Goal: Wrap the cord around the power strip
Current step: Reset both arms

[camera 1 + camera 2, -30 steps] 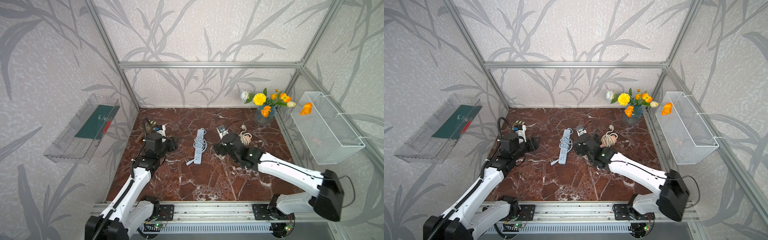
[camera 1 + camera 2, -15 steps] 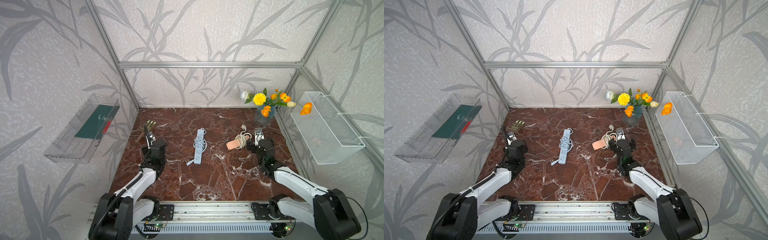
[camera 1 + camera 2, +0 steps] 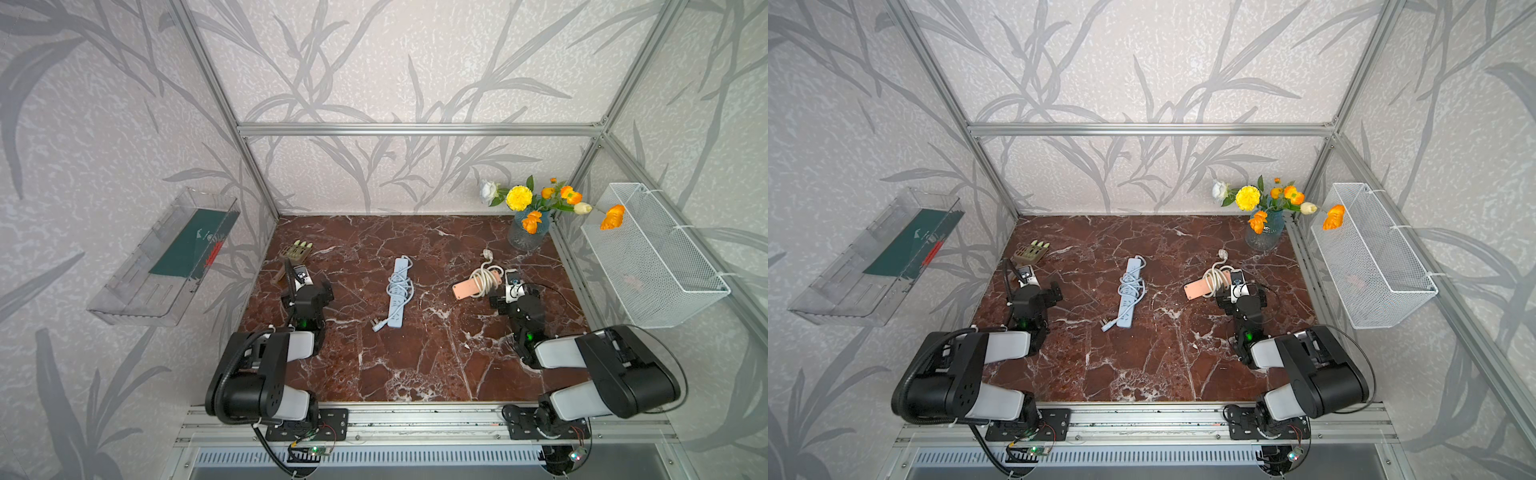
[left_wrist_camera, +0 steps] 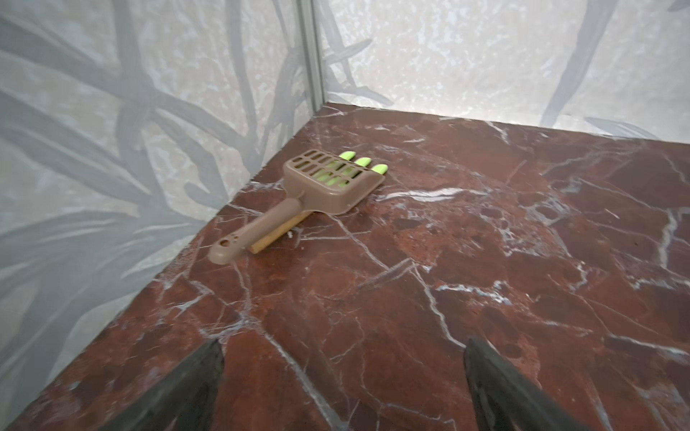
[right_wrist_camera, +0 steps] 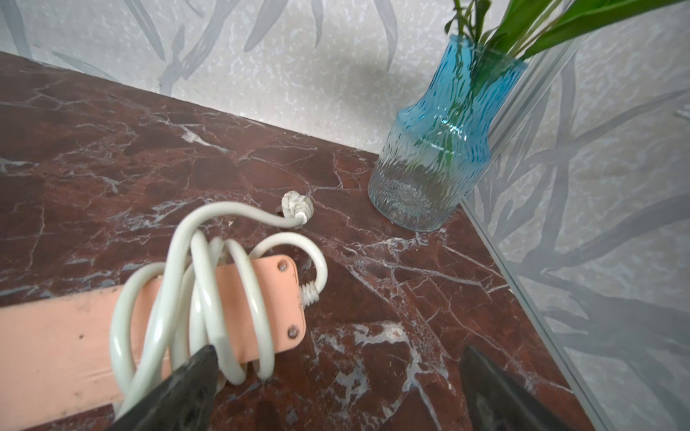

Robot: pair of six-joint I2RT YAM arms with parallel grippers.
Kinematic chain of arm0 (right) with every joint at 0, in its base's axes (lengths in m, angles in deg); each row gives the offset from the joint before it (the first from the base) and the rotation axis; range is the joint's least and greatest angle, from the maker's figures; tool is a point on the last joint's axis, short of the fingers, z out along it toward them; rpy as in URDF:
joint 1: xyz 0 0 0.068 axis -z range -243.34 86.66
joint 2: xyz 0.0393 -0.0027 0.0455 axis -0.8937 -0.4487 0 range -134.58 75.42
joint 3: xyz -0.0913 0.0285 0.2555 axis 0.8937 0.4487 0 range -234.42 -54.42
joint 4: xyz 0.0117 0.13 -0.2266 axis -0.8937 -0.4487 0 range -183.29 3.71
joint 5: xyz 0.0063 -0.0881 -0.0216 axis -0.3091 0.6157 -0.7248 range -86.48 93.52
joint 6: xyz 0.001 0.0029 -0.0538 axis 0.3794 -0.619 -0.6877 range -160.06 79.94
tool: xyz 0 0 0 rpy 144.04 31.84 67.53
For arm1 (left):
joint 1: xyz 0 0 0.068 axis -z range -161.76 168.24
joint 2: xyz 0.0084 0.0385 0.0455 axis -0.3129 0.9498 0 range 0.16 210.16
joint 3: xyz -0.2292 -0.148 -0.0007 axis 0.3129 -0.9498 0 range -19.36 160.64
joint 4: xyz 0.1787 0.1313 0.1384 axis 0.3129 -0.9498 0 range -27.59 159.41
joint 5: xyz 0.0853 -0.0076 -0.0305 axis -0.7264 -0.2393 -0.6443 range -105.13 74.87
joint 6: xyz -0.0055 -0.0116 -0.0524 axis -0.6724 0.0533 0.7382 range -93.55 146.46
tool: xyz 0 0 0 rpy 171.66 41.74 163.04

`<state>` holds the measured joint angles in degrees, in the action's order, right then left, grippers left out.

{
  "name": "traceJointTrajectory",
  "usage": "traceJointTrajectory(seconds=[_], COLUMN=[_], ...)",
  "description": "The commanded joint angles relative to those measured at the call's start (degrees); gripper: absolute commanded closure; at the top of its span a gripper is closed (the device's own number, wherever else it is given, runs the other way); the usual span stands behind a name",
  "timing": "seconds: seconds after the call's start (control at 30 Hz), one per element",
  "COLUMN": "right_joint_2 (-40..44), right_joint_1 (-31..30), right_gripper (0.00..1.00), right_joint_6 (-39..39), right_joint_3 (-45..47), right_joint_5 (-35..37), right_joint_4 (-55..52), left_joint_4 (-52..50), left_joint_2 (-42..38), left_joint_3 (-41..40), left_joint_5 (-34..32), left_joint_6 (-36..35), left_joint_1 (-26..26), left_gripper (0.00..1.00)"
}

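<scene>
While cord [image 5: 199, 268] wraps pink power strip [image 5: 56, 336], left pincer [image 4: 341, 343] and right pincer [image 5: 338, 349] gape empty.

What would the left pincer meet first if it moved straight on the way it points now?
Probably the brown scoop; only bare table lies between, though depth is unclear.

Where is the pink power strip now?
In both top views the pink strip lies on the table's right side, cord wound round it, just left of the right hand.
</scene>
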<state>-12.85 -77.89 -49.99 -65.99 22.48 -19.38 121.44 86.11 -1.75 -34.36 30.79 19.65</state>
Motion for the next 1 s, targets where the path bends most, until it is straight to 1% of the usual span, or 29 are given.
traceJointTrajectory(seconds=[0.0,0.07,0.1,0.17,0.27,0.3,0.33,0.4,0.63,0.9,0.97], right_joint_2=[-5.87,-6.76,-7.01,-7.13,-6.82,-6.60,-5.97,-5.42,-4.55,-4.28,-4.28], right_joint_1=[0.29,0.37,0.36,0.39,0.39,0.40,0.54,0.78,1.77,2.24,2.24], right_gripper=[0.01,0.01,0.01,0.01,0.01,0.01,0.01,0.01,0.01,0.01,0.01], right_joint_6=[-0.47,-1.25,-1.32,-1.25,-0.36,0.38,1.04,1.48,2.79,3.21,3.18], right_joint_3=[1.20,0.30,-0.02,-0.25,-1.30,-2.03,-3.01,-4.52,-6.43,-6.80,-6.80], right_joint_5=[-3.83,-4.72,-4.72,-4.26,-1.25,0.94,1.55,1.96,1.37,0.86,0.90], right_joint_4=[13.60,13.60,13.59,13.50,11.84,10.26,7.81,4.07,-0.89,-1.96,-1.96], left_joint_4=[9.18,3.64,1.03,2.47,-1.75,-2.85,-4.08,-3.45,-3.87,-3.88,-4.37], left_joint_2=[2.61,0.41,-0.37,0.67,0.62,0.97,0.72,0.67,0.72,0.77,1.20], left_joint_3=[-0.78,0.25,0.83,1.01,3.14,4.02,4.41,4.15,4.41,4.45,4.98], left_joint_5=[1.97,0.13,1.18,1.85,2.56,3.20,3.35,3.47,3.15,3.25,4.89], left_joint_6=[-0.76,2.27,3.60,3.05,2.80,2.32,2.35,2.08,2.03,1.96,0.04], left_joint_1=[-0.38,-1.35,-2.61,-2.89,-2.89,-2.91,-2.82,-2.73,-2.45,-2.46,-1.91], left_gripper=[0.01,0.00,0.00,0.00,0.00,0.00,0.00,0.00,0.00,0.00,0.00])
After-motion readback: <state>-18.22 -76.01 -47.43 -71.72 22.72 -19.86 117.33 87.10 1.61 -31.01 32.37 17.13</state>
